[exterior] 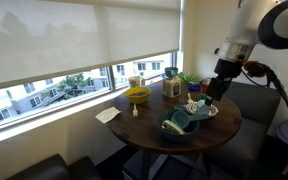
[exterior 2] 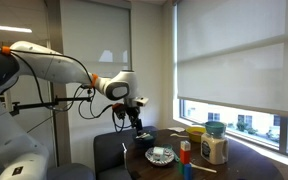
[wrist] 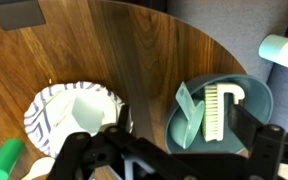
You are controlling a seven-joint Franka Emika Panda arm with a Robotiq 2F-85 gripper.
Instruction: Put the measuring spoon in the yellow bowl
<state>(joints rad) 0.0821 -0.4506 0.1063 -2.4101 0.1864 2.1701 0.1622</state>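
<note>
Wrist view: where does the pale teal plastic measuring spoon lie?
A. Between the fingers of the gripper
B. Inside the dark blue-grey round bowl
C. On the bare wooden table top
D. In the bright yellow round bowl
B: the pale teal plastic measuring spoon leans inside the dark blue-grey round bowl, next to a white ribbed object.
</note>
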